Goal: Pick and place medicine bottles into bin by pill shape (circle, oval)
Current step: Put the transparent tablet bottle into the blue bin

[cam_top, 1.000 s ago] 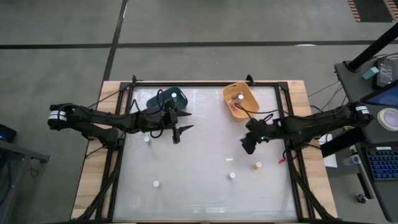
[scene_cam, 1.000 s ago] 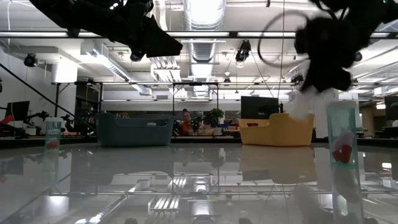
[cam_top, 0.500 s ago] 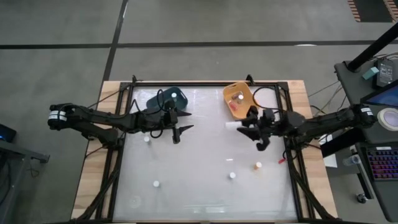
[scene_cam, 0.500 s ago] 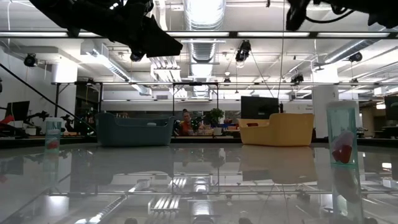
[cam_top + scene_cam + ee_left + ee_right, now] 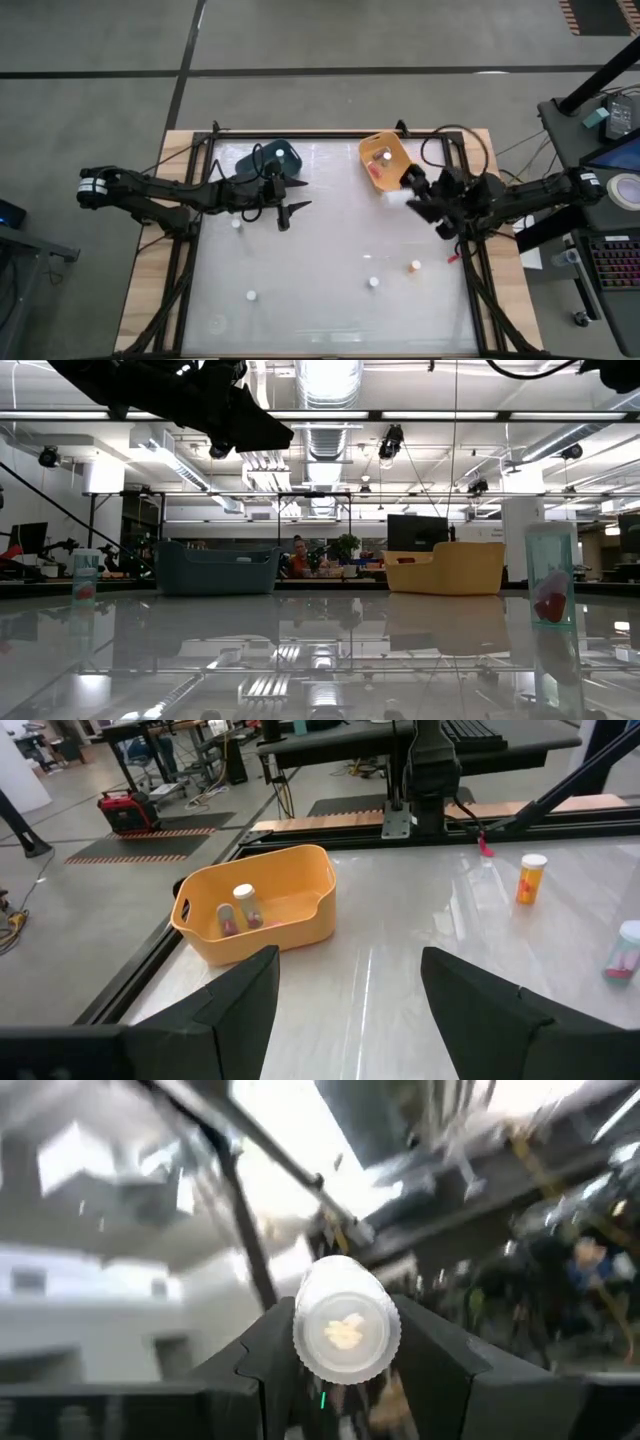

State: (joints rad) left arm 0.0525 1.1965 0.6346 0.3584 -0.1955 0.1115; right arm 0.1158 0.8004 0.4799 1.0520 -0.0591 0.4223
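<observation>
High view: yellow bin point(image 5: 385, 160) holds 2 bottles point(image 5: 384, 155); right gripper point(image 5: 418, 196) just beside it.
Left wrist view: left gripper point(image 5: 345, 982) spread, empty.
Right wrist view: held bottle point(image 5: 346, 1332) pinched between both fingers point(image 5: 270, 1355).

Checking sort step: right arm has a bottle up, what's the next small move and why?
Probably carry it over the yellow bin and lower before release. The right end effector grips a medicine bottle, raised beside that bin's edge, not yet above it. Pill shape is unclear here, so confirm the bin first.
</observation>
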